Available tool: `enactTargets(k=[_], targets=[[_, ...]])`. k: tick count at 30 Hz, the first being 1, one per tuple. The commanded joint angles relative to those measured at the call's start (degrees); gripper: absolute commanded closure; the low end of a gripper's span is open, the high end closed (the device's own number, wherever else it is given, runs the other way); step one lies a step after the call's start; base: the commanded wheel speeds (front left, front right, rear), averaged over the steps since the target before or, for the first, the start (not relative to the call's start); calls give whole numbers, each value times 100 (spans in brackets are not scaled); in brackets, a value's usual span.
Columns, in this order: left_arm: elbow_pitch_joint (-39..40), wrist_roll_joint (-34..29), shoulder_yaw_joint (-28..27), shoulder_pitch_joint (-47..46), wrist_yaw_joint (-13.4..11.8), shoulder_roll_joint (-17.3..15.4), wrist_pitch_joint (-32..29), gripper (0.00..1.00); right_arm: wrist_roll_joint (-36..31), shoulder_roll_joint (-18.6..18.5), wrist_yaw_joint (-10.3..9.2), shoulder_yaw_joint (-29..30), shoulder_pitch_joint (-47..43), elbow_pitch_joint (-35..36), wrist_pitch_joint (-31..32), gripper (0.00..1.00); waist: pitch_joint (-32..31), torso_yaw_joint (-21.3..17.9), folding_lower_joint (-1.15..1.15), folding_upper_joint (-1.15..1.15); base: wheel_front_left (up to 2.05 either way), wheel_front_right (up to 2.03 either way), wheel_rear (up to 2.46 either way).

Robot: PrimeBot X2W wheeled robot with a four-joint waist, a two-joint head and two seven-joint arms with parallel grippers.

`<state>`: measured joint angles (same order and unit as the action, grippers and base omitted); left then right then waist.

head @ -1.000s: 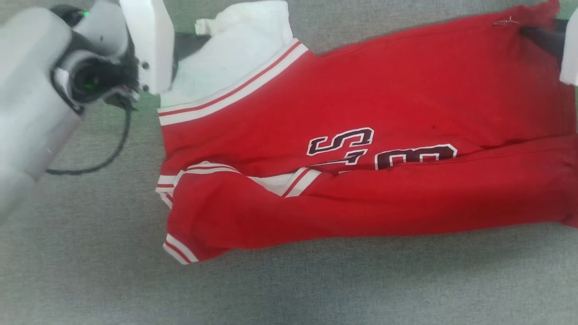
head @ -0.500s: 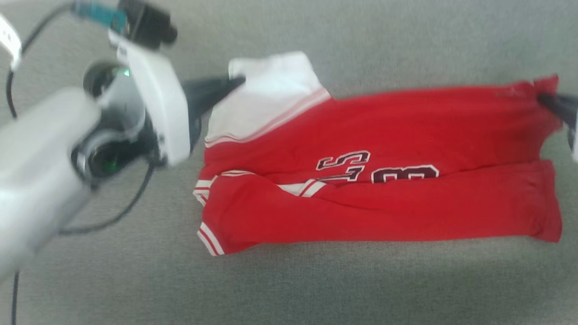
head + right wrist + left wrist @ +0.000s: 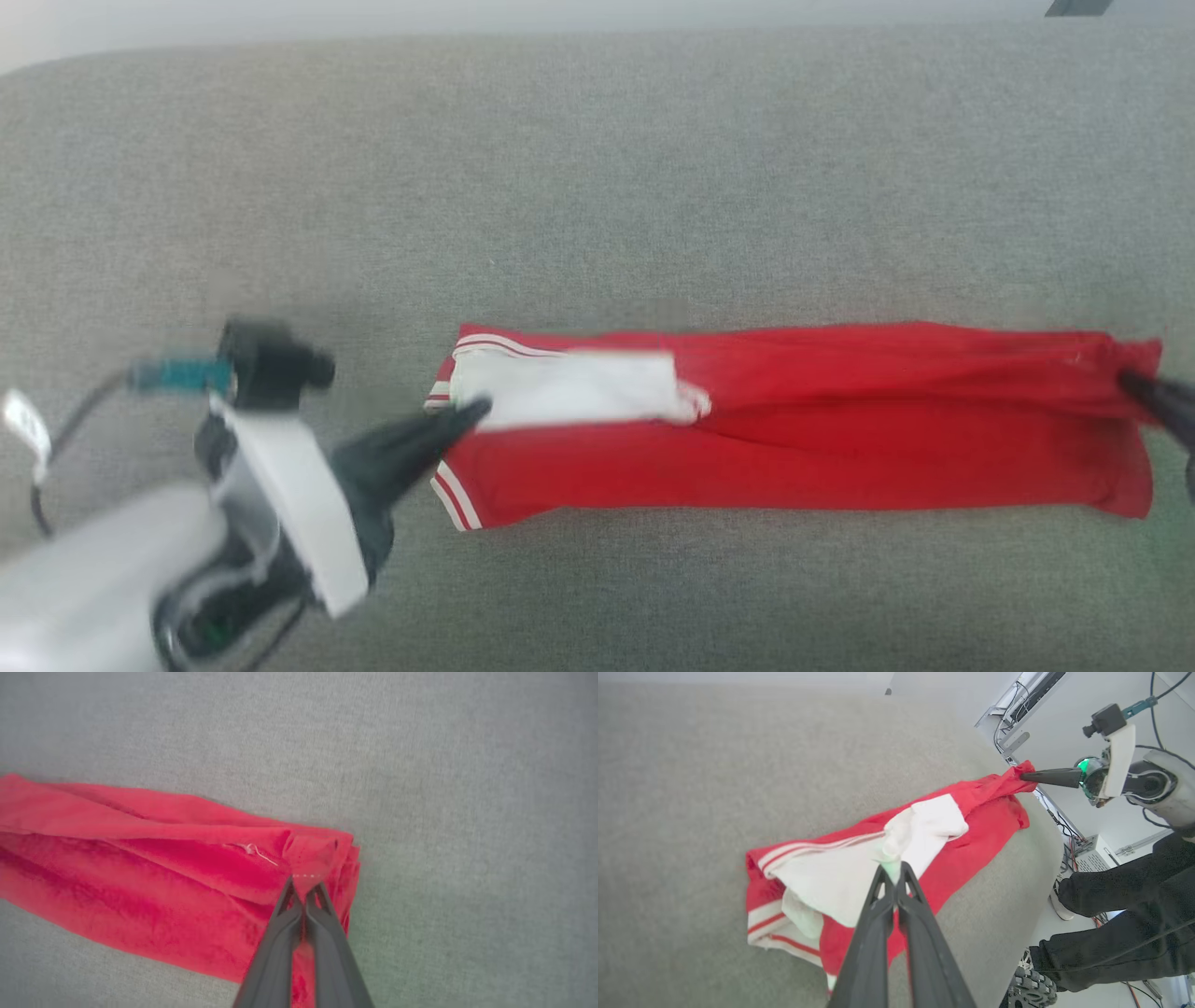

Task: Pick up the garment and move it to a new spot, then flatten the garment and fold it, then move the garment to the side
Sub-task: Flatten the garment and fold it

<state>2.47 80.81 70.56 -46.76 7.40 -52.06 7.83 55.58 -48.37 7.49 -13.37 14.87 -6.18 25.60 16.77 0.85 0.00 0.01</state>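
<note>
Head view: the jersey (image 3: 840,457) lies as a long, narrow red band across the grey surface (image 3: 597,187), running left to right between my two arms.
My left pincer (image 3: 471,413): clenched on the white cloth at the jersey's left end. In the left wrist view my fingertips pinch a fold of that cloth with no gap between them.
My right pincer (image 3: 1131,383): clenched on the red corner at the jersey's right end. In the right wrist view the red cloth bunches at my closed fingertips.
The white panel (image 3: 569,390): on top of the red near the left end, with its edge rumpled toward the middle.
The stripe trim (image 3: 456,495): white and red bands at the left end, at both the near and far corners.
Cloth: red layers doubled lengthwise and creased along the band, resting on the surface.
Surface edge: in the left wrist view the jersey's right end sits near it.
A person (image 3: 1120,914): dark-trousered legs and a pale shoe beside the surface in the left wrist view, apart from the jersey.
</note>
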Motion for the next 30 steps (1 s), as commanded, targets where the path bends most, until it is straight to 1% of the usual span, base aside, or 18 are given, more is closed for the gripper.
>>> enactTargets(k=[1, 3, 6, 11, 13, 14, 15, 16, 17, 18, 19, 20, 22, 25, 30], targets=[[-20, -59, 15, 90, 10, -18, 63, 100, 13, 36, 0, 23, -72, 18, -62, 100, 26, -4, 0, -1, 0, 0, 0], [-134, -150, 81, 339, 10, 52, 202, 100, -30, 89, 0, 80, -251, 8, -191, 100, 72, -12, 0, -1, 0, 0, 0], [-444, -258, 151, 567, 11, 260, 301, 100, -201, 207, 0, 92, -373, -110, -345, 100, 128, -14, 0, -1, 0, 0, 0], [-986, -373, 198, 636, 11, 643, 412, 100, -432, 482, 0, -77, -164, -439, -456, 100, 194, -52, 0, -1, 0, 0, 0], [-1174, -497, 212, 617, 11, 705, 456, 100, -477, 550, 0, -170, -80, -521, -492, 100, 188, -65, 0, -1, 0, 0, 0], [-1226, -478, 209, 643, 11, 757, 501, 100, -490, 574, 0, -202, -37, -552, -533, 83, 180, -73, 0, -1, 0, 0, 0], [-1266, -438, 191, 673, 11, 790, 543, 85, -484, 583, 0, -222, -15, -573, -554, 55, 169, -84, 0, -1, 0, 0, 0], [-1301, -430, 176, 700, 11, 795, 583, 67, -456, 578, 0, -228, -11, -593, -570, 20, 148, -93, 0, -1, 0, 0, 0], [-1355, -485, 166, 723, 11, 785, 618, 53, -378, 574, 0, -208, -19, -603, -558, 0, 117, -95, 0, -1, 0, 0, 0], [-1439, -540, 140, 756, 11, 786, 662, 27, -281, 557, 0, -193, -46, -571, -522, 0, 80, -91, 0, -1, 0, 0, 0], [-1534, -588, 99, 812, 11, 801, 684, 8, -173, 534, 0, -147, -83, -533, -530, 0, 41, -86, 0, -1, 0, 0, 0], [-1624, -655, 40, 867, 10, 844, 707, 0, -81, 496, 0, -69, -124, -532, -545, 0, 2, -73, 0, -1, 0, 0, 0], [-1756, -756, -170, 1023, 9, 969, 736, 0, 57, 408, 0, 57, -229, -551, -540, 0, -90, -20, 0, -1, 0, 0, 0], [-1822, -1001, -854, 1379, -11, 1214, 736, 0, 229, 337, 0, 277, -380, -632, -493, 0, -196, 121, 0, -1, 0, 0, 0], [-1849, -1655, -1996, 2132, -7, 1691, 739, 0, 465, 331, 0, 505, -538, -850, -254, 0, -319, 417, 0, -1, 0, 0, 0]])
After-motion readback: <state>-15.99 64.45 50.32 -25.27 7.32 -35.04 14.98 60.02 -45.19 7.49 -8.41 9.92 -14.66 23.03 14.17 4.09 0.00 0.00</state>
